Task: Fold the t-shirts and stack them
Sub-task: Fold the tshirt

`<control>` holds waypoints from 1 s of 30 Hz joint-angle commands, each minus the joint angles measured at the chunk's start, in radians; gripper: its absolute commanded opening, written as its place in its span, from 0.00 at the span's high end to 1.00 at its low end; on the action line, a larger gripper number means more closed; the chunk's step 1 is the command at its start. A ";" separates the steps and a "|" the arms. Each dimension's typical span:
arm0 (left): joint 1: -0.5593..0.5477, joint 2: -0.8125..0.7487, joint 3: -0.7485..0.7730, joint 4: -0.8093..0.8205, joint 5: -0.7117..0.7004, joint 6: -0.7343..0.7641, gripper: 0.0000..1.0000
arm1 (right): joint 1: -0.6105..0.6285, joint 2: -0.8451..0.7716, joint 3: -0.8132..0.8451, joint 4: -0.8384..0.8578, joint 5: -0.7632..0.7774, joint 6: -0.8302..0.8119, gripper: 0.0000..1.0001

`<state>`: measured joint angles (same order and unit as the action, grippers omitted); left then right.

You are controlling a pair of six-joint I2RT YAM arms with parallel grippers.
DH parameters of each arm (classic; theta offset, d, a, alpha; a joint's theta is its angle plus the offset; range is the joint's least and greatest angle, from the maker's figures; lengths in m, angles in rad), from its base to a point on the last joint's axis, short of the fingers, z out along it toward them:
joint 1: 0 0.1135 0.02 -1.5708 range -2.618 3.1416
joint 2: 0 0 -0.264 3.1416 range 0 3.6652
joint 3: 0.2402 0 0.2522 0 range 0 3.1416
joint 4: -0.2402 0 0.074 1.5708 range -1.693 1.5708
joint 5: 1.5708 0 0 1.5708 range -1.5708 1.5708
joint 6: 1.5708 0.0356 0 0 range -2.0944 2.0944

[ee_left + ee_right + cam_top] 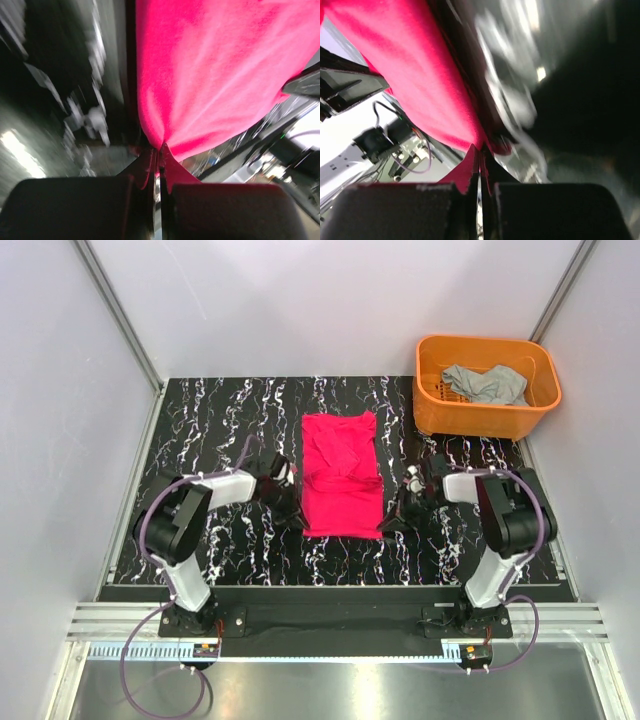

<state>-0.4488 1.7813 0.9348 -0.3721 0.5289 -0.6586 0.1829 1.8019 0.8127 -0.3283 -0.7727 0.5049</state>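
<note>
Pink-red t-shirt [342, 475] is lying in the middle of the counter [220, 430], narrowed into a long strip. Its long axis is running straight away from the arm bases. The rumpled end is pointing at the far wall and is probably the collar end, though the overhead view is too coarse to be sure. The near hem is lying between the two arms, where the left tool [297, 520] is clenching its left corner and the right tool [390, 523] is clenching its right corner.

At the far right corner an orange basket [480, 422] is standing well apart from the strip, with a grey t-shirt [487, 383] lying crumpled inside.

Each wrist camera is showing what the overhead one is not. The fingers are pressing together on a pinch of cloth, and the fabric is fanning away from the grip.
</note>
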 commanded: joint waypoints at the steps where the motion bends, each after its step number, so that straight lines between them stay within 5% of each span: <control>1: -0.066 -0.058 -0.138 -0.028 -0.109 -0.025 1.00 | 0.012 -0.146 -0.099 -0.064 0.015 0.018 1.00; 6: -0.084 -0.221 -0.232 -0.059 -0.173 -0.067 0.81 | 0.010 -0.292 -0.109 -0.231 0.120 -0.054 0.73; 10: -0.085 -0.322 -0.192 -0.137 -0.199 -0.049 0.55 | 0.015 -0.343 -0.058 -0.267 0.189 -0.042 0.69; 19: -0.082 -0.303 -0.039 -0.172 -0.173 -0.035 0.59 | 0.148 -0.257 0.075 -0.207 0.414 0.063 0.74; 30: -0.070 -0.322 -0.040 -0.185 -0.118 -0.009 0.61 | 0.204 -0.058 0.218 -0.064 0.451 0.121 0.80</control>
<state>-0.5243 1.4845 0.8906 -0.5541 0.3786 -0.6876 0.3855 1.7149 0.9241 -0.4595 -0.3763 0.6224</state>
